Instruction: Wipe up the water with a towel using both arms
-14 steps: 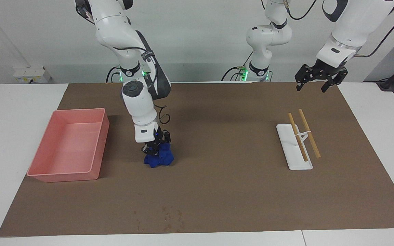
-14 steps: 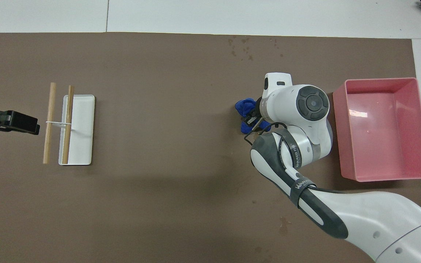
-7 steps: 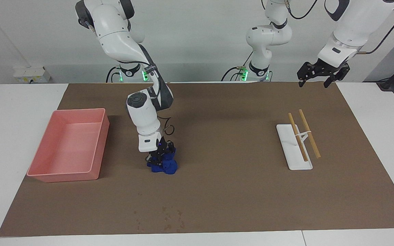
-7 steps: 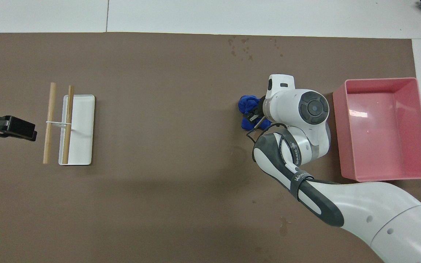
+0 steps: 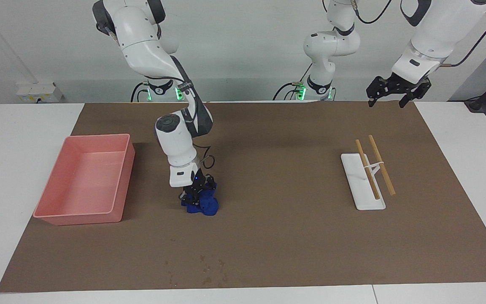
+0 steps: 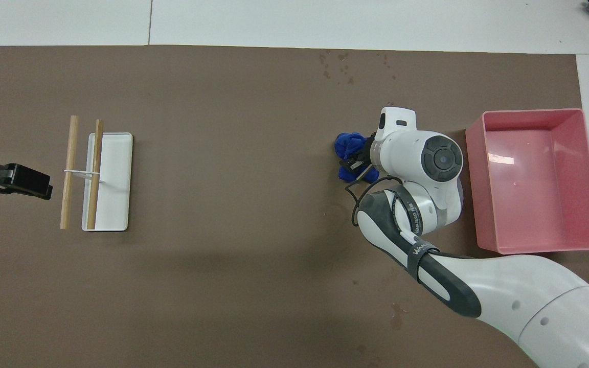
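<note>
The right arm's wrist (image 6: 417, 158) hides part of the towel (image 6: 348, 145)

the right arm (image 5: 171, 139) bends down from the upper left of the facing view, wrist nearly vertical, its gripper (image 5: 195, 192) at lower centre-left with fingers closed on a blue lump. the left arm (image 5: 433, 29) hangs at the upper right, waiting, its gripper (image 5: 388, 99) raised in the air with prongs spread wide apart.
</note>
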Controlling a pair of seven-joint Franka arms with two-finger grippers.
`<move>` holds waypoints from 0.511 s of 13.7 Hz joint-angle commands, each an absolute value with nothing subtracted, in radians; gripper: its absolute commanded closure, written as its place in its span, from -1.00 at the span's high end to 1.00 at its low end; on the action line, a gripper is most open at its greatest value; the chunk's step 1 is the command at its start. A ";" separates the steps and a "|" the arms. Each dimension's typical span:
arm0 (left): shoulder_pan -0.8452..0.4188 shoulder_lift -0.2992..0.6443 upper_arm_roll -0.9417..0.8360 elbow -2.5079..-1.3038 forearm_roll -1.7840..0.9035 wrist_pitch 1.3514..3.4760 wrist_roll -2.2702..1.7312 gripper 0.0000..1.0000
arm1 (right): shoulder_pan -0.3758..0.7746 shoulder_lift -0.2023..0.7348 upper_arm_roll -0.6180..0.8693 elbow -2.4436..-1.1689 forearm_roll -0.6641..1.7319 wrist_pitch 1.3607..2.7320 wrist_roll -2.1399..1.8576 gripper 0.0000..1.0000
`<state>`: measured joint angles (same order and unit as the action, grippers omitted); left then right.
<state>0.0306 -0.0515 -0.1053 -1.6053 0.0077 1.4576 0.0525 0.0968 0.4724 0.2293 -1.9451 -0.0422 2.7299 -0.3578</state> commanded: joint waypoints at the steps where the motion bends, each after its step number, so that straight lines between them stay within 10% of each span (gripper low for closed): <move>1: 0.034 -0.077 -0.106 -1.632 0.023 1.453 0.058 1.00 | 0.063 0.519 0.227 -2.037 -0.081 2.724 -0.275 -1.00; 7: 0.034 -0.077 -0.106 -1.632 0.025 1.453 0.058 1.00 | 0.087 0.505 0.226 -2.031 -0.080 2.652 -0.224 -1.00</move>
